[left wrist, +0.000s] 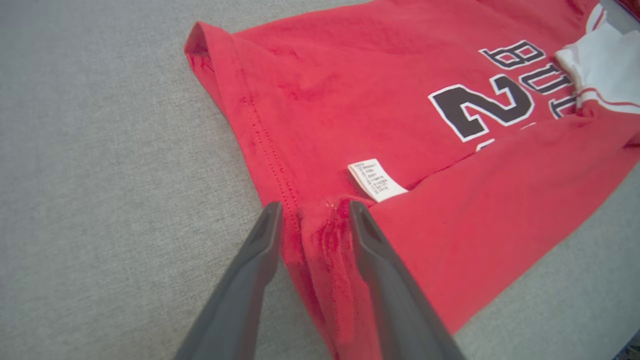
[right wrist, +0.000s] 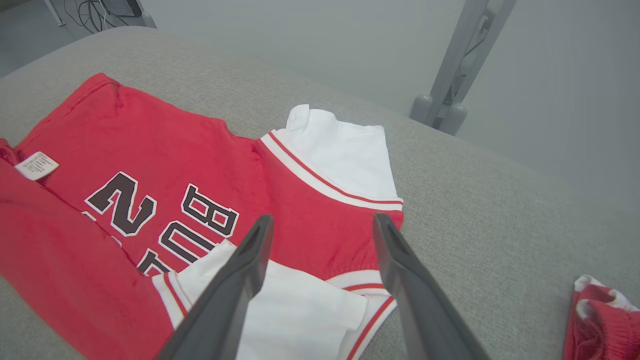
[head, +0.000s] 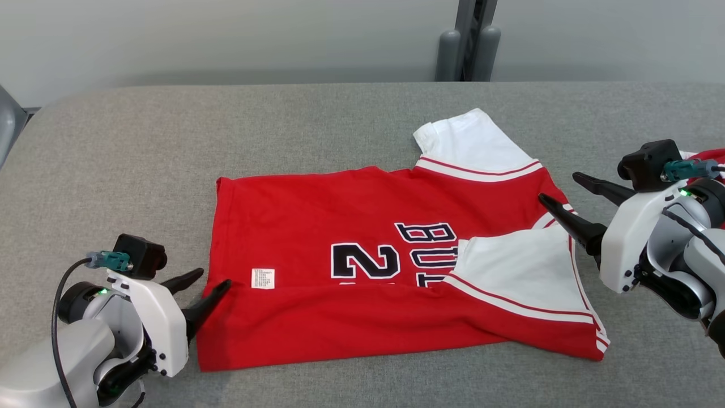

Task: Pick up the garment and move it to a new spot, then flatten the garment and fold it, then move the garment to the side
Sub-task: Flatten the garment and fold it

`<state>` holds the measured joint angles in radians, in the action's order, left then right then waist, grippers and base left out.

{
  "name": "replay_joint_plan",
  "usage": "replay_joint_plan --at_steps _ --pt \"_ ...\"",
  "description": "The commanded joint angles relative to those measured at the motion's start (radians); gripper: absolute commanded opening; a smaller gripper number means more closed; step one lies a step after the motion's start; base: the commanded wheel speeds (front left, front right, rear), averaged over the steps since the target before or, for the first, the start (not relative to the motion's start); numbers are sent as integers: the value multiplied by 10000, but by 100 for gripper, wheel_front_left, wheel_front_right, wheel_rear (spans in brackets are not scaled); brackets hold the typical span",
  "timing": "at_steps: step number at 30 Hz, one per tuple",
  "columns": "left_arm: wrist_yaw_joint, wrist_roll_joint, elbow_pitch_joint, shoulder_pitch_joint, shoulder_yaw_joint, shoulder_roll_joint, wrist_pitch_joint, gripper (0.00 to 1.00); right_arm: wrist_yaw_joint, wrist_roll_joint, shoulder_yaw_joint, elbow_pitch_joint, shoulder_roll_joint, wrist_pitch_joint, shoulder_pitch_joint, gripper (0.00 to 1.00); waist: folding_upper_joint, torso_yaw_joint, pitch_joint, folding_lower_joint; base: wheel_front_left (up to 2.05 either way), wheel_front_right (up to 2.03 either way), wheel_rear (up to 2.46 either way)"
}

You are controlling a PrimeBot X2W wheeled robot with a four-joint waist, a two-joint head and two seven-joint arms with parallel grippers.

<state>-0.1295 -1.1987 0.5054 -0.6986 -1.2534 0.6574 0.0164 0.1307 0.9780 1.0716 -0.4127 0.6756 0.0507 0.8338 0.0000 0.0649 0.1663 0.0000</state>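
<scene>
The red garment (head: 351,226) lies spread across the middle of the frame on the grey bench (head: 113,170), its near long edge folded up over the number and one white sleeve tucked in. At lower left the left end effector (head: 215,276) has its fingers parted astride the middle of the hem, clamping nothing, and the right end effector (head: 558,186) at right hangs wide open by the shoulder. It looks light and limp, likely to sag, so it is best pinched at the stitched hem and shoulder seam.
</scene>
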Motion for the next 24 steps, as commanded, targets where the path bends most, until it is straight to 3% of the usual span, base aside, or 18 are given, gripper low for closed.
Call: replay_joint_plan --at_steps 1,5,9,15,20,21,24 --pt "-7 -43 158 -105 28 32 181 100 0 -68 -78 -143 -48 -134 -186 100 0 -26 -143 0 0 0 0" --pt "-4 64 481 -60 128 -58 693 100 0 -15 -386 -458 -220 -335 -517 100 0 -61 -435 0 0 0 0" --pt "301 253 706 154 304 -164 1577 100 0 -27 -919 -805 -398 -709 -1094 100 0 -81 -718 0 0 0 0" --pt "1288 565 419 815 963 -353 2426 100 1 -339 -1986 -1364 -967 -1547 -2359 100 0 -129 -1029 0 0 0 0" --pt "2649 1608 -366 1880 1996 -638 2477 100 1 -477 -3082 -1705 -1608 -2134 -3661 100 0 -135 -1190 0 0 0 0" --pt "2649 1608 -366 1880 1996 -638 2477 100 1 -477 -3082 -1705 -1608 -2134 -3661 100 0 -135 -1190 0 0 0 0" --pt "3205 2244 -934 2701 2885 -763 2483 100 1 -919 -3528 -1885 -1923 -2335 -4326 100 0 -168 -1256 0 0 0 0"
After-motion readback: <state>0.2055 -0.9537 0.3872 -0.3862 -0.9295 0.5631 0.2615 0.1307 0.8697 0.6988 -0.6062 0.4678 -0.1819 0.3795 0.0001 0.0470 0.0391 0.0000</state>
